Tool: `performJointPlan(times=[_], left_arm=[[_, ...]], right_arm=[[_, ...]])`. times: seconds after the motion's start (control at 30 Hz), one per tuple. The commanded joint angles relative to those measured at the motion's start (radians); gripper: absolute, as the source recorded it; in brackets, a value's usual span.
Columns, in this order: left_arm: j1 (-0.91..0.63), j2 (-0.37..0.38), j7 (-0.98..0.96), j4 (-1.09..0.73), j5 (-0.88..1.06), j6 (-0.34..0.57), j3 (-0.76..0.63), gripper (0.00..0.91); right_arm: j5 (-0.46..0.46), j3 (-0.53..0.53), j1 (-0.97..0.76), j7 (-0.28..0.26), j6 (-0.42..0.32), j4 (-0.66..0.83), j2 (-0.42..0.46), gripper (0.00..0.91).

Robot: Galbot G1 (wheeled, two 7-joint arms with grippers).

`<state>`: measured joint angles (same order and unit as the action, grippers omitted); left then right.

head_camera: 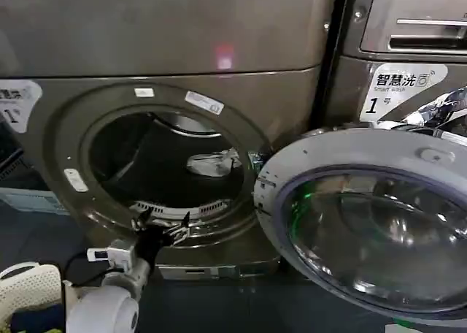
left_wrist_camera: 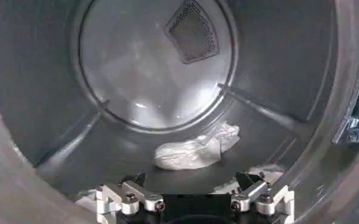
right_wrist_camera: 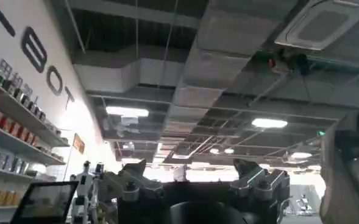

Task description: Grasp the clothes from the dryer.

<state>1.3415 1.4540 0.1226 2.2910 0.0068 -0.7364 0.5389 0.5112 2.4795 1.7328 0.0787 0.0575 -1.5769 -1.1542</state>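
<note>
At lower left of the head view, the left gripper (head_camera: 162, 222) sits at the bottom lip of the dryer (head_camera: 182, 48) porthole, its 2 fingers spread wide and holding nothing. Moving right, the clothes (head_camera: 213, 162) lie deep on the drum floor, right of centre in the opening; in the left wrist view the clothes (left_wrist_camera: 196, 151) rest well ahead of the left gripper (left_wrist_camera: 194, 182). Further right, the open door (head_camera: 365, 216) fills the lower right of the head view. The right gripper (right_wrist_camera: 194, 173) points up at a ceiling, jaws apart and empty.

Likely risks: the arm catching the porthole rim while reaching in, or the fingers closing short of the bundle and pinching only a loose fold that slips.
</note>
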Motion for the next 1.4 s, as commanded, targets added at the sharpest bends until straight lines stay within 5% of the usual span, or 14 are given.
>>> performJointPlan(times=[0.03, 0.83, 1.4], left_arm=[[-0.001, 0.001, -0.001, 0.0, -0.001, -0.049, 0.0, 0.907], [-0.006, 0.004, -0.003, -0.005, 0.004, -0.049, 0.004, 0.907], [-0.179, 0.037, -0.034, -0.17, 0.037, -0.024, -0.042, 0.907]], right_arm=[[-0.001, 0.0, -0.001, 0.0, -0.001, 0.0, 0.0, 0.907], [-0.005, -0.005, -0.004, 0.001, -0.013, 0.001, 0.0, 0.907], [-0.004, -0.021, -0.008, -0.004, -0.021, -0.011, 0.007, 0.907]])
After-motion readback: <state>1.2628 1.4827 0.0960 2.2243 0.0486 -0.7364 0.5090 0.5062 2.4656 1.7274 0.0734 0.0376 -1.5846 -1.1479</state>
